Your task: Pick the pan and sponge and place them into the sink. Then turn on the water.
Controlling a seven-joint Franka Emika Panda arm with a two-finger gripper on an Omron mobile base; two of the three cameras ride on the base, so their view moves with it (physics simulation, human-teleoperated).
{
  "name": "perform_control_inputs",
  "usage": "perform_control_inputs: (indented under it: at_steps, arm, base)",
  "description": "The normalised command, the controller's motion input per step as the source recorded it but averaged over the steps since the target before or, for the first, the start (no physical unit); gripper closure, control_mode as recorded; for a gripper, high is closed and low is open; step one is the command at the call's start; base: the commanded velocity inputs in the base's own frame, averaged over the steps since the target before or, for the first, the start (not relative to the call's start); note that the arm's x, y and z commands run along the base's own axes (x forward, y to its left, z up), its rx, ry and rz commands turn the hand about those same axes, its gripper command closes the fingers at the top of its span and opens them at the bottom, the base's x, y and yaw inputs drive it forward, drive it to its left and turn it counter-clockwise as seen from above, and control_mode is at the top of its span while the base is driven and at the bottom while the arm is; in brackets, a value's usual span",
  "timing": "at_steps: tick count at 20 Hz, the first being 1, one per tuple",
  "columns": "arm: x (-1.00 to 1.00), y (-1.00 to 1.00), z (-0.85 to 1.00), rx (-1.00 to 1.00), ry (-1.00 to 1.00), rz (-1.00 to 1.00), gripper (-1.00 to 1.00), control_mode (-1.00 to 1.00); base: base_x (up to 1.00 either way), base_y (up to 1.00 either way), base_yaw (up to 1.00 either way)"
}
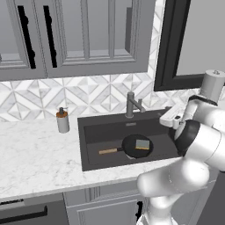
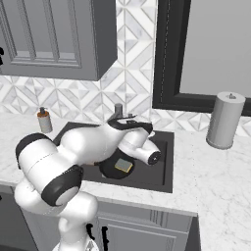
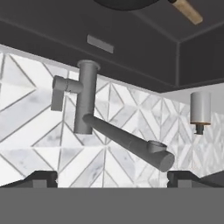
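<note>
Pan and sponge sit in the sink; faucet lever is my next job.
My claw [image 3: 112, 177] is spread and empty facing the faucet [image 3: 85, 98]; I should nudge its lever [image 3: 57, 94] at 9 o'clock gently, clear of the spout. The pan [image 1: 137, 146] carries the sponge [image 1: 142, 144] in the sink [image 1: 94, 132].

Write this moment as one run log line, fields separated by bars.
pan: in sink | sponge: on pan | faucet: no water | end effector: open, facing faucet
</note>
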Motion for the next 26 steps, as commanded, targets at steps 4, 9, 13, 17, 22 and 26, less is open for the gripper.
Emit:
perform_control_inputs:
  at_steps: [4, 9, 13, 17, 22, 26]
  arm:
    - [0.29, 0.03, 0.00, 0.03, 0.00, 0.14, -1.00, -1.00]
    - [0.32, 0.00, 0.00, 0.01, 0.00, 0.16, -1.00, -1.00]
    - [0.33, 0.00, 0.00, 0.08, 0.00, 0.10, -1.00, -1.00]
    - [0.29, 0.00, -0.04, 0.16, -0.02, 0.01, -1.00, -1.00]
    - [0.22, 0.00, -0.18, 0.12, -0.06, 0.00, -1.00, -1.00]
    - [0.11, 0.01, -0.14, 0.00, -0.11, 0.00, -1.00, -1.00]
  base:
    - [0.00, 0.00, 0.00]
    - [0.00, 0.00, 0.00]
    - [0.00, 0.00, 0.00]
    - [0.00, 0.00, 0.00]
    - [0.00, 0.00, 0.00]
    - [0.00, 0.00, 0.00]
